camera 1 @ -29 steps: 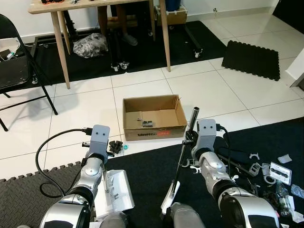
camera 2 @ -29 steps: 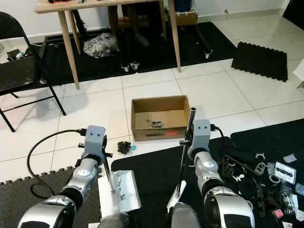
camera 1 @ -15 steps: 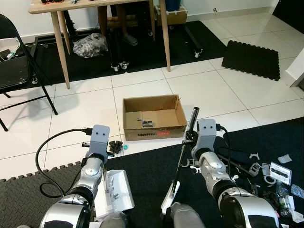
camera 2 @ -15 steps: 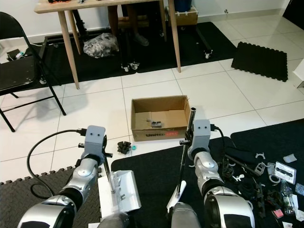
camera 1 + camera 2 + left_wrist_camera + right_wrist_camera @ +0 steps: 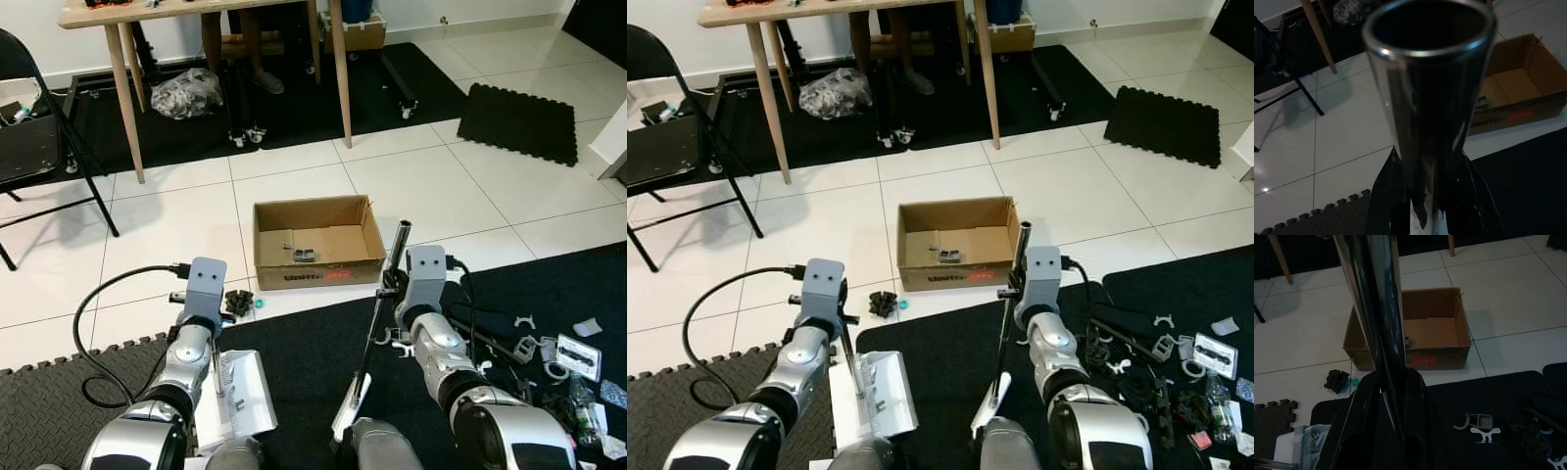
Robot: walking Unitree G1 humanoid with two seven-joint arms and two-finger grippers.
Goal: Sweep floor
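Left eye view: cardboard box [image 5: 317, 243] behind black debris [image 5: 237, 303].

The floor [image 5: 176, 230] is white glossy tile with thin grey grout lines, partly covered by black mats [image 5: 519, 122] and a dark grey studded foam mat [image 5: 49, 411] with jigsaw edges. A brown cardboard box [image 5: 318, 243] carries a red printed mark on its front, and a small black clump [image 5: 236, 303] with a teal dot beside it lies on the white tile just left of it. The dustpan [image 5: 240, 397] is white, the broom handle [image 5: 382, 308] shiny chrome with a white foot, the arms silver with grey wrist blocks, the chair [image 5: 29, 147] black, and the table [image 5: 127, 98] has pale wood legs.
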